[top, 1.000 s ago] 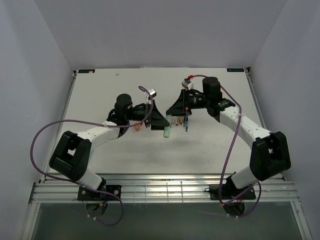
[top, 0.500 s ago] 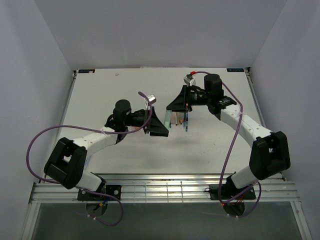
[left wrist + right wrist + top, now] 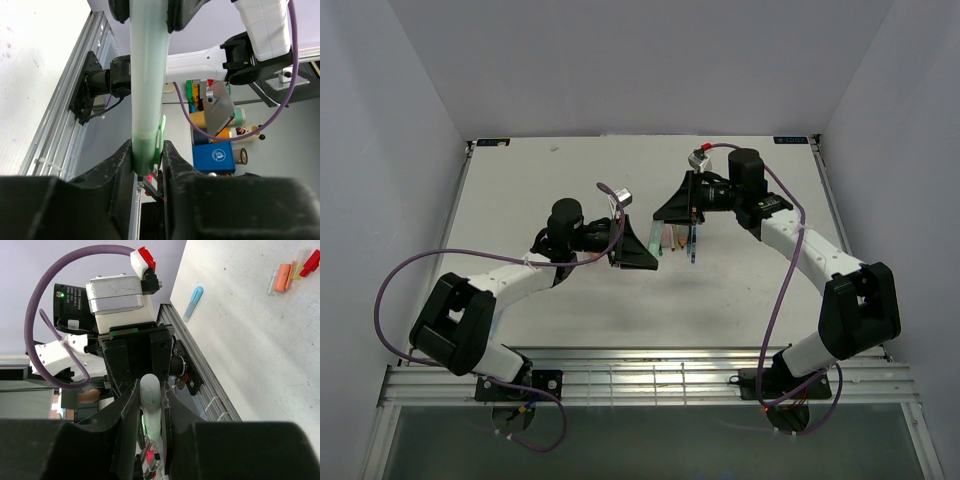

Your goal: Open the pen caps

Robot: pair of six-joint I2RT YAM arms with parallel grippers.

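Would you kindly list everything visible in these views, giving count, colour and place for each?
green pen: one, pale green, held between both arms' fingers.
green cap: one, darker green, on that pen's end, clamped by the left arm.
blue pen: one, light blue, lying alone on the table.
orange piece: one, orange, on the table; pen or cap unclear.
yellow piece: one, pale yellow, beside the orange one.
red piece: one, red, at the picture's edge, next to the yellow.
table: one, white.
left fingers: two, black, shut on the cap.
right fingers: two, black, shut on the pen's body.
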